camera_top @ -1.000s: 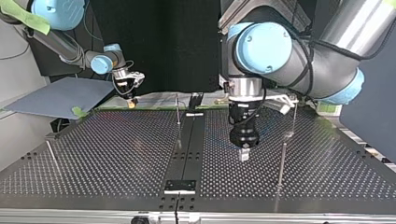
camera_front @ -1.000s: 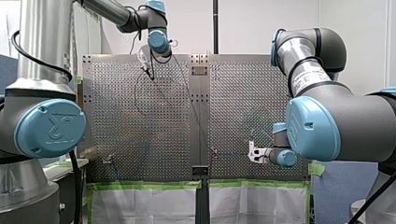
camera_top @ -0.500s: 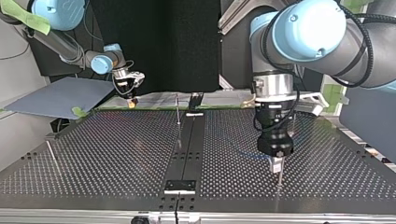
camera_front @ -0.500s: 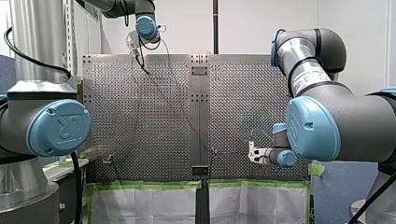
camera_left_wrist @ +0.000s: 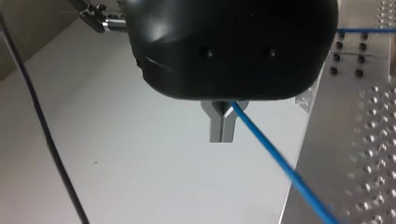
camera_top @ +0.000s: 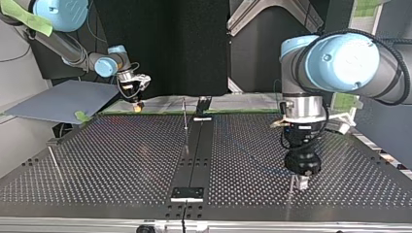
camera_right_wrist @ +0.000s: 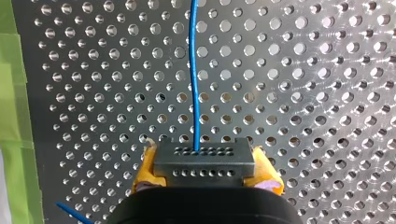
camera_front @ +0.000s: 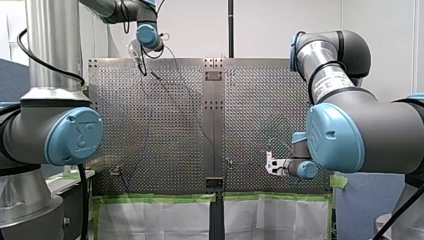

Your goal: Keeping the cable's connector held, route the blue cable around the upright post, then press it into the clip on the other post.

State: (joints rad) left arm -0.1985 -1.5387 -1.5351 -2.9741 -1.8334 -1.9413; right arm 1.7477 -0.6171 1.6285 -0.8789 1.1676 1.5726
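Right fingers (camera_right_wrist: 267,176): yellow-padded and clamped from both sides on the dark connector (camera_right_wrist: 204,161). We hold it low over the counter (camera_right_wrist: 303,93), at the far edge on the top view's left.
Left fingers (camera_left_wrist: 219,127): metal and pressed together, with the blue cable (camera_left_wrist: 285,168) coming out at their root. We read that as a grip on it.
Cable run: it leaves the connector straight ahead over the holes.
Post (camera_top: 292,188): thin and upright, near the top view's near right corner. Our metal pair stands just beside it; we cannot tell whether they touch.
Green tape (camera_right_wrist: 11,121): along the counter's edge beside the connector.
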